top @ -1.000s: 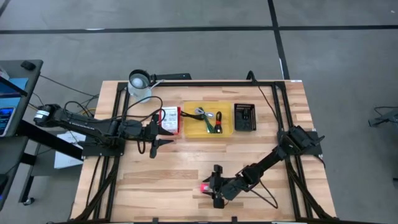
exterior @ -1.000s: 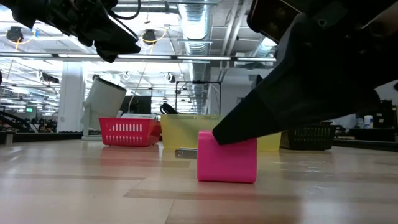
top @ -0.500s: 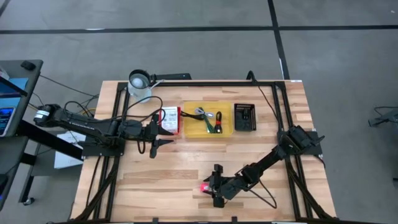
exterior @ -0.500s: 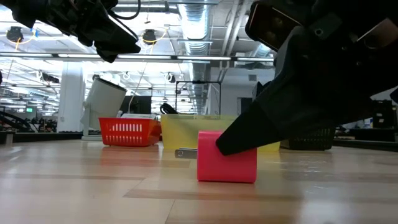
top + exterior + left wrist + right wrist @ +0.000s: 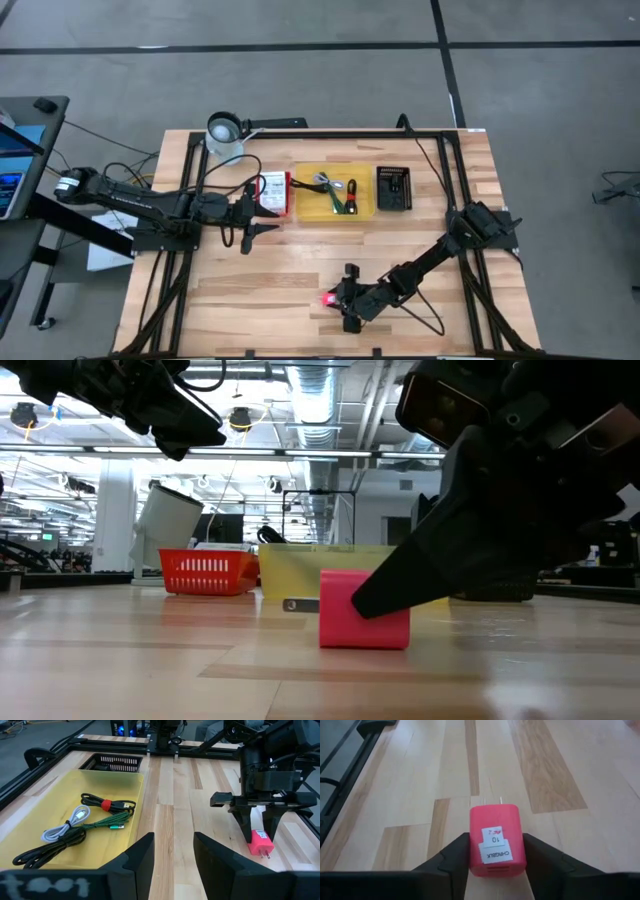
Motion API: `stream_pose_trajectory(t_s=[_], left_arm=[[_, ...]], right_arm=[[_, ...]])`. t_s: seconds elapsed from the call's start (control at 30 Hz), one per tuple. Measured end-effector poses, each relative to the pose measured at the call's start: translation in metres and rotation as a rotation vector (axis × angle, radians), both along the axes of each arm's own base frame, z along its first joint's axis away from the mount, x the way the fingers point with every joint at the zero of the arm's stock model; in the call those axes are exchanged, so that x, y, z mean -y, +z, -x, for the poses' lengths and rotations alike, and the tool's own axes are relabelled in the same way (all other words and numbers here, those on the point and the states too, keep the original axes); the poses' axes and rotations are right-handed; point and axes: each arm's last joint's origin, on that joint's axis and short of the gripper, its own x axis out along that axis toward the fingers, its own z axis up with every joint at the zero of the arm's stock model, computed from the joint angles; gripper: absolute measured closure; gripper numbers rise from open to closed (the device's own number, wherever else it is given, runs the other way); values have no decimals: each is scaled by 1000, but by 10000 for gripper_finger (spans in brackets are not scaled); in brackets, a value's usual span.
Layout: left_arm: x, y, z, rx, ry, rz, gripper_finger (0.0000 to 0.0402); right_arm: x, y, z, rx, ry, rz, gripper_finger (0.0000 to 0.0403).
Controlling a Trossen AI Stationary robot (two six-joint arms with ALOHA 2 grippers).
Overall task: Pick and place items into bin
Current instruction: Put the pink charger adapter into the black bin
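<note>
The right gripper (image 5: 496,855) sits low at about 6 o'clock on the wooden table (image 5: 250,290), its two dark fingers (image 5: 452,857) pressed against the flanks of a pink-red charger (image 5: 496,839), jaws clamped on it. The charger is a smooth, rounded plastic block with two metal prongs at its far end and a white paper label on top; in the low view its underside looks barely clear of the boards, though contact cannot be told for sure.

The left gripper (image 5: 172,851) hovers at about 9 o'clock, its fingers apart with a plain gap between them and nothing held.

Near 12 o'clock lies the yellow bin (image 5: 305,205), a shallow translucent plastic tray holding coiled cables (image 5: 82,827): black, green braided, white, one bound with a red tie. A red mesh basket (image 5: 272,192) stands just beside it toward 9 o'clock, a black mesh basket (image 5: 393,187) toward 3 o'clock
</note>
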Motion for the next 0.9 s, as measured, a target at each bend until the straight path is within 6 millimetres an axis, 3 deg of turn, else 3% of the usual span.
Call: stream_pose_trajectory(t_s=[0.13, 0.33, 0.47, 0.9], left_arm=[[0, 0, 0, 0, 0, 0, 275], [0, 0, 0, 0, 0, 0, 275], [0, 0, 0, 0, 0, 0, 275], [0, 0, 0, 0, 0, 1, 275]], right_arm=[[0, 0, 0, 1, 0, 0, 258], [0, 0, 0, 3, -21, -4, 234], [3, 0, -1, 2, -26, 1, 253], [31, 6, -8, -79, -92, 56, 255]])
